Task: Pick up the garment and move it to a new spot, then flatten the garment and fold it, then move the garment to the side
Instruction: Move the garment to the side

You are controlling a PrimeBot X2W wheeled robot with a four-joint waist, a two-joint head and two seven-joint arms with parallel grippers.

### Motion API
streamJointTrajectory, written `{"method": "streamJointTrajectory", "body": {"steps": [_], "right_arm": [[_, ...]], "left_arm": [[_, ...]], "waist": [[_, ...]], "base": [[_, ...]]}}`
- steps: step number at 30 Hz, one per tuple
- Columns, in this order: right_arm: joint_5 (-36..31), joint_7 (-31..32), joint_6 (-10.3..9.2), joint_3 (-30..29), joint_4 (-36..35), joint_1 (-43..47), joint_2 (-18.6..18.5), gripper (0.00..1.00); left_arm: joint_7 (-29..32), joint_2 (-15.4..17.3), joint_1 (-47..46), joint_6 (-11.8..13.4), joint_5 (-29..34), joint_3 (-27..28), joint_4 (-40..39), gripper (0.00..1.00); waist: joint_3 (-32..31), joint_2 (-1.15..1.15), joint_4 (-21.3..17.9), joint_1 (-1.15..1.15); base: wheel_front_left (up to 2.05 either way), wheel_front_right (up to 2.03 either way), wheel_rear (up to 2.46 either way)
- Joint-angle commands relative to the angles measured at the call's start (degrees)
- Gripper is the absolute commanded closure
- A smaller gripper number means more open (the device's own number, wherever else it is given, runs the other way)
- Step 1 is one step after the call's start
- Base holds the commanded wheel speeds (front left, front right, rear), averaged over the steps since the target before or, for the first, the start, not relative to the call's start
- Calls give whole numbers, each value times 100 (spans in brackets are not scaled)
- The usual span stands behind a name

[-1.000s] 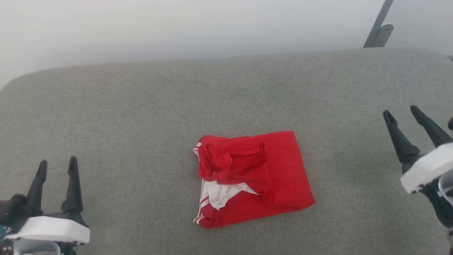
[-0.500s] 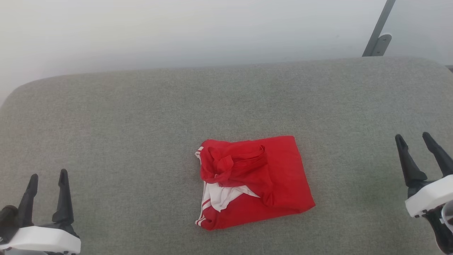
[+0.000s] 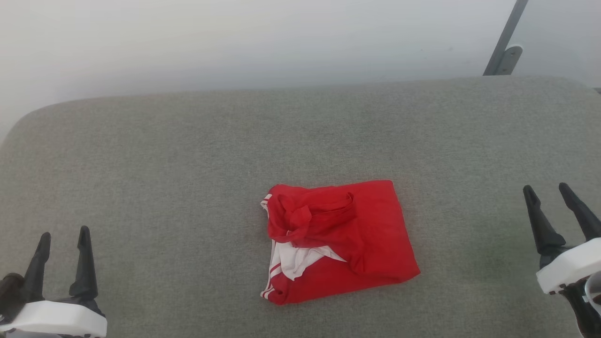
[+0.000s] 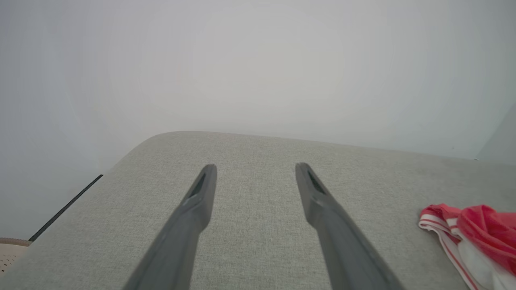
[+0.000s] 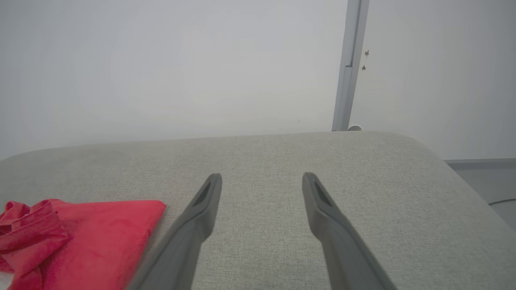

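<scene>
The garment (image 3: 347, 244), a bright red T-shirt with white striped trim, lies folded into a rough square near the middle of the grey cushioned surface (image 3: 188, 155). Its collar edge shows at the right of the left wrist view (image 4: 475, 237), and its red body lies at the lower left of the right wrist view (image 5: 92, 237). My left gripper (image 3: 64, 237) stands open at the lower left, far from the cloth. At the right edge my right gripper (image 3: 547, 193) is open too, with nothing between its fingers. Both hang apart from the garment.
A pale wall (image 3: 235, 42) runs behind the cushion's far edge. A grey metal post with a bracket (image 3: 504, 47) stands at the back right. The cushion's rounded corners drop off at the far left (image 4: 133, 149) and far right (image 5: 435, 153).
Both grippers have drawn back toward the near edge since a second ago. The head camera tilted slightly. The garment has stayed in place.
</scene>
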Motion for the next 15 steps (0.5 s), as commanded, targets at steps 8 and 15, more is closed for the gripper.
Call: {"method": "streamJointTrajectory", "body": {"steps": [8, 15], "right_arm": [[348, 689, 0, 576, -231, -171, -73, 0], [914, 1959, 0, 1292, -402, -580, -316, 0]], "left_arm": [[-24, -61, -41, -15, 0, -148, -58, 0], [-23, -176, -115, -20, -11, -352, -25, 0]], "waist": [[63, 0, 245, 0], [197, 0, 580, 0]], "base": [[0, 0, 0], [0, 0, 0]]}}
